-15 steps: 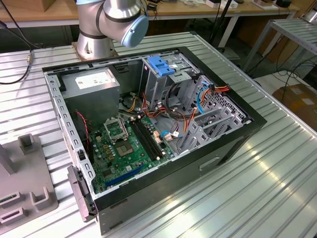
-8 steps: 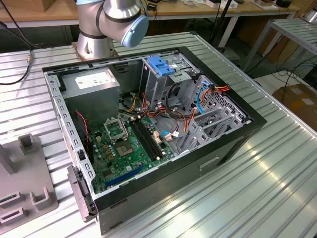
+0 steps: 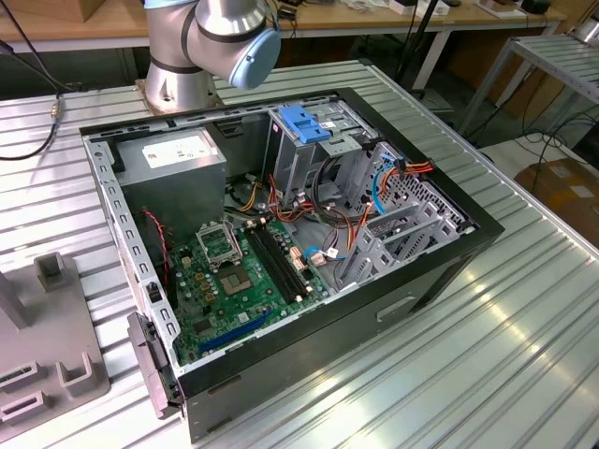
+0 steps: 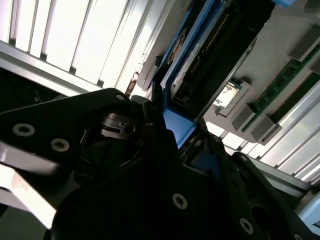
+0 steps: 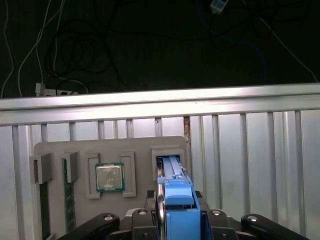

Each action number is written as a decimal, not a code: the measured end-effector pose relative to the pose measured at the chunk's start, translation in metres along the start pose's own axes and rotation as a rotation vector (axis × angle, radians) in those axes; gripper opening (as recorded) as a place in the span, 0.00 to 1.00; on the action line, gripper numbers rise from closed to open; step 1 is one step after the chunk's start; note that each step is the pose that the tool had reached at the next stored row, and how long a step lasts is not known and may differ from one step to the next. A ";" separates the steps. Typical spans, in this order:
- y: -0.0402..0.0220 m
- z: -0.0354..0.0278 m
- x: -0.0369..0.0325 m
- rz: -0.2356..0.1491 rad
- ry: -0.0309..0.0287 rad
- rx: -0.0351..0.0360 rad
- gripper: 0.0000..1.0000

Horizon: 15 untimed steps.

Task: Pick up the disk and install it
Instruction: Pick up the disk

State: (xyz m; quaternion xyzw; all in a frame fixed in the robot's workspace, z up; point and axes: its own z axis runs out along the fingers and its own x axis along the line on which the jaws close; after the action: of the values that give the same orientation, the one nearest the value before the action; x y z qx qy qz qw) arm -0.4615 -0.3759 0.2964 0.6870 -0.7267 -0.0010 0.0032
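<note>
This is a robotics lab or electronics workshop. A robot arm stands on a ribbed aluminium bench that carries an opened computer case and a grey parts fixture. Around it are wooden benches, a cardboard box and a tangle of cables on the floor.

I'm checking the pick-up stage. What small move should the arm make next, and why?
Likely opening the gripper to let go of the disk: the fingers sit tight on both sides of the disk, whose far end lines up with the tray's slot.
</note>
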 end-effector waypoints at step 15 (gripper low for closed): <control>0.0000 0.0003 0.0000 -0.013 0.0000 0.0001 0.37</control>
State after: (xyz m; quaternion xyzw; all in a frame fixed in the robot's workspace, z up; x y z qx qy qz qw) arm -0.4615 -0.3759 0.2961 0.6916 -0.7222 -0.0009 0.0032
